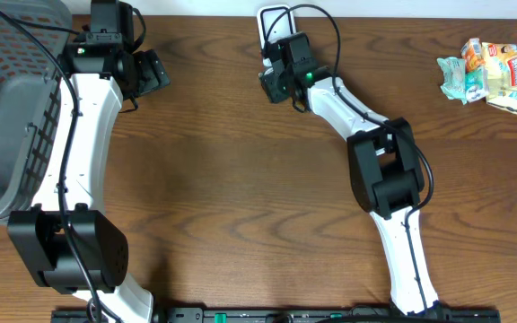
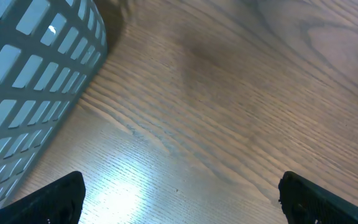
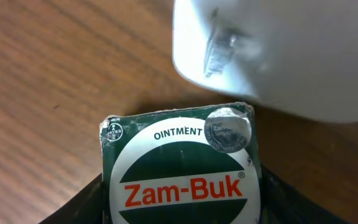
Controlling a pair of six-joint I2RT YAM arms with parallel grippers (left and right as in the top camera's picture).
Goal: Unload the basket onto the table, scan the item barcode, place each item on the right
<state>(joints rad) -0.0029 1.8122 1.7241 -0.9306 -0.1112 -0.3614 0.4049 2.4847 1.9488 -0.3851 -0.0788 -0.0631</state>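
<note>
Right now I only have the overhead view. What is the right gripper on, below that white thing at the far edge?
Observer: A green Zam-Buk ointment box, between the fingers of the right gripper; clamped or not, I can't tell.
Operator: Any barcode showing?
Observer: None on the face the wrist camera sees, only the label and a silver sticker.
Operator: And the other arm?
Observer: The left gripper is open over bare table beside the basket.

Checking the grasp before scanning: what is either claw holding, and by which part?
The right claw holds the Zam-Buk box by its two side edges; the left claw holds nothing.
</note>
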